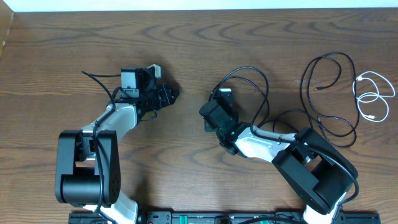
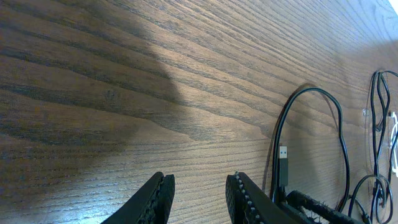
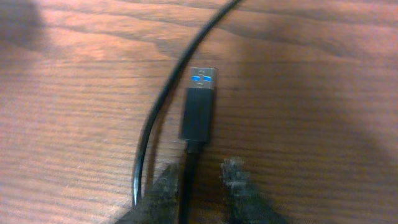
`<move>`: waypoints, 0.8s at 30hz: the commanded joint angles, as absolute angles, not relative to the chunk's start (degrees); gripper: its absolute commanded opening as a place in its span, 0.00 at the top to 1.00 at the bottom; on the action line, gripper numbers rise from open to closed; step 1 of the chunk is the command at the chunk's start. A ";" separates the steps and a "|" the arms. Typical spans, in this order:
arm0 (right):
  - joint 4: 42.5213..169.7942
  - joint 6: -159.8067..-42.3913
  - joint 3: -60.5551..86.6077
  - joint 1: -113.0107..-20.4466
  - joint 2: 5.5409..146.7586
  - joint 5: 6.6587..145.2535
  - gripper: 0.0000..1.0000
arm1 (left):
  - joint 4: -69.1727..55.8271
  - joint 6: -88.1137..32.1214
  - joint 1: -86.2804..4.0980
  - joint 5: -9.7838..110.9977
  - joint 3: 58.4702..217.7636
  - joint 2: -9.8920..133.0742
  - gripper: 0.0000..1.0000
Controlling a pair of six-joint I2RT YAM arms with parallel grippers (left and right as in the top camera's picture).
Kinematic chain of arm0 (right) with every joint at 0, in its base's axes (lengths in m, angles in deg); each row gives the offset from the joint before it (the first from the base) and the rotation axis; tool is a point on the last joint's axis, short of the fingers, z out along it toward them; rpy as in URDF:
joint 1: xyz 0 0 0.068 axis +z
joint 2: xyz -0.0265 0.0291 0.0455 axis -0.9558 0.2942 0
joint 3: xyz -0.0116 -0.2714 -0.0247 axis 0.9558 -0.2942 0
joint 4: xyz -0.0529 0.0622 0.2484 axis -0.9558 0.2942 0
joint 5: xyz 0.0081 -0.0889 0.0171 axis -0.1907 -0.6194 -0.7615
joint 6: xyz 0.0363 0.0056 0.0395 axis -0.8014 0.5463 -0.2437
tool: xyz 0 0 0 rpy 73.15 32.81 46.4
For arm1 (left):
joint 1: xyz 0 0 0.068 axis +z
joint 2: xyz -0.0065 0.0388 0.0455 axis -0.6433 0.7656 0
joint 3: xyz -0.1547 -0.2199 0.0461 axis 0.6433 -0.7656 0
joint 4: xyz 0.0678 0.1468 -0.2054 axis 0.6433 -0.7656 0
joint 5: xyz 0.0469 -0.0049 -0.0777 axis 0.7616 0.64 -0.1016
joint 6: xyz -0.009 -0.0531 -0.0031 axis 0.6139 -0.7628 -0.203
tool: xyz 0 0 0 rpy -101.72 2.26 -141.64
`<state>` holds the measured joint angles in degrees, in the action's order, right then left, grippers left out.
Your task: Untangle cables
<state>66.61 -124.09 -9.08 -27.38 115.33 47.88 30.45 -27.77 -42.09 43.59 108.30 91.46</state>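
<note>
Even, fairly bright light is falling on the bench (image 1: 186,56) in the overhead view, keeping the grain sharp; the arms (image 1: 118,121) are casting only soft, short shadows, while a pale strip along the top edge is washing out. In the left wrist view a broad dark shadow is spreading over the left and lower wood, and glare is bleaching the upper right corner. The right wrist view is looking dimmer, reddish and blurred throughout: the cable plug (image 3: 198,106) is showing soft edges, and the right hand's (image 3: 202,186) fingertips (image 3: 239,183) are sitting well out of focus
</note>
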 commanded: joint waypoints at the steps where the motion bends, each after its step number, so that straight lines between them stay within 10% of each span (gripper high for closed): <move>1: 68.68 -124.81 -10.11 -26.85 116.79 50.35 0.99 | 30.45 -27.46 -42.22 42.67 108.06 91.13 0.66; 9: 68.88 -122.91 -10.11 -29.85 110.41 59.01 0.98 | 30.67 -27.46 -42.22 42.65 108.06 91.13 0.66; 15: 65.62 -122.96 -10.11 -30.09 109.58 60.78 0.60 | 30.67 -27.46 -42.22 42.67 108.06 91.13 0.66; 24: 66.96 -124.03 -10.11 -26.87 112.07 53.65 0.46 | 30.65 -27.46 -42.22 42.67 108.06 91.13 0.66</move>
<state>66.32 -123.39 -9.87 -28.27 110.56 58.55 30.56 -27.77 -42.09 43.59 108.30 91.46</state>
